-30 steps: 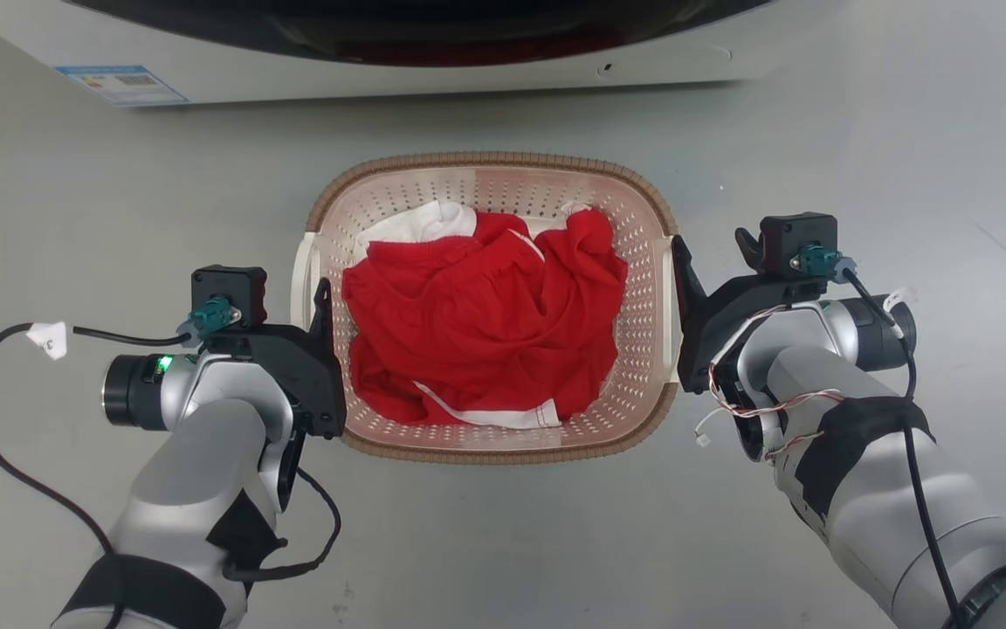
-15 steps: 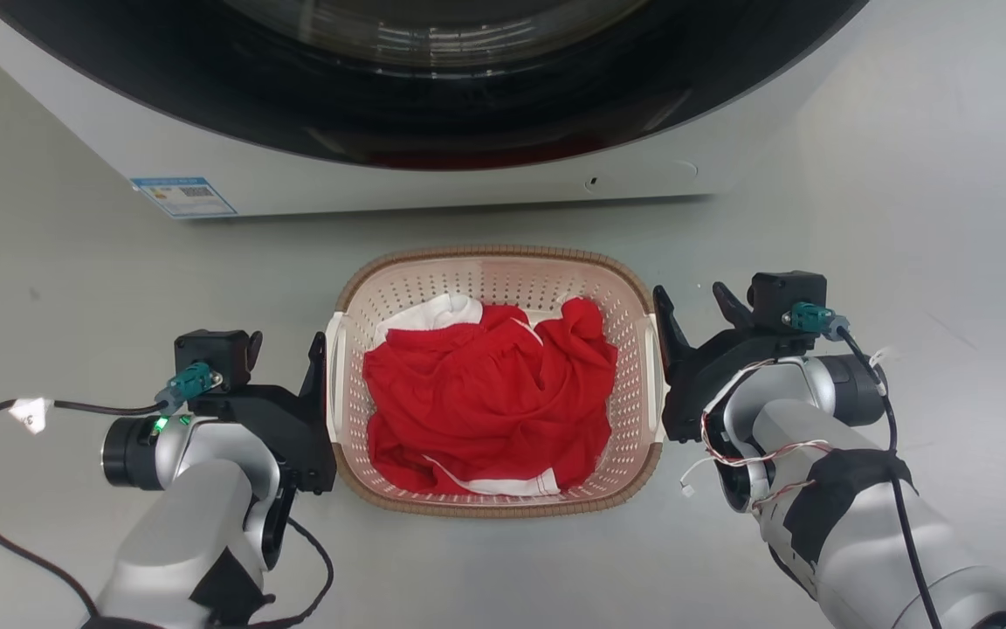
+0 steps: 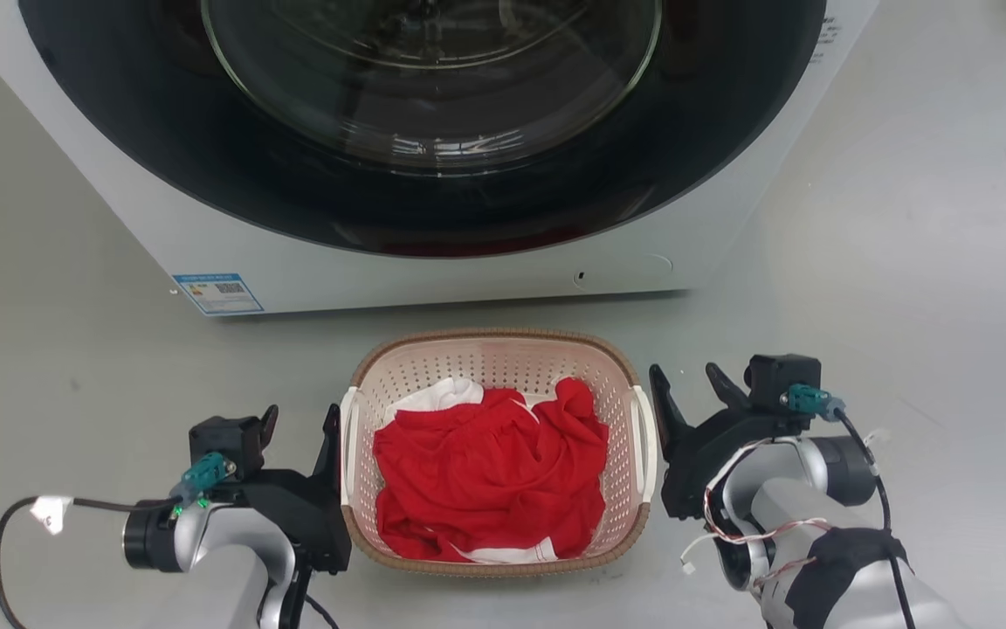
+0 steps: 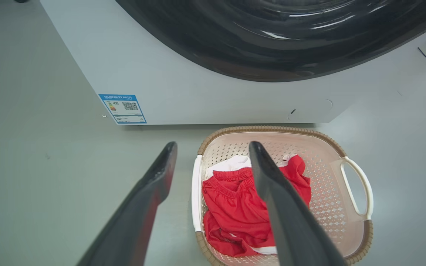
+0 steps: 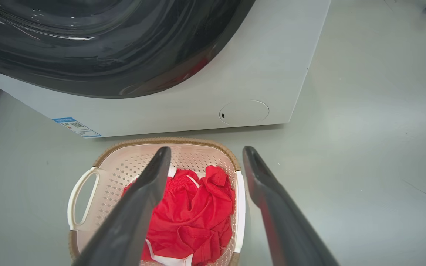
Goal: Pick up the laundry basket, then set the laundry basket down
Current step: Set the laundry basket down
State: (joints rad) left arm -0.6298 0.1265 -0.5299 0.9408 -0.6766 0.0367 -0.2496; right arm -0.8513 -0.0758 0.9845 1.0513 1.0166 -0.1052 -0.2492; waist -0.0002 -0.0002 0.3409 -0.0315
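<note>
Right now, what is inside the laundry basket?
The laundry basket holds a crumpled red garment with white trim, and white fabric at its far left corner. The heap covers the basket's floor, so anything beneath cannot be seen.

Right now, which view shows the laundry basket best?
The head view: it shows the whole laundry basket, rim and both handles. The left wrist and right wrist views cut off its near edge and hide part behind a finger.
</note>
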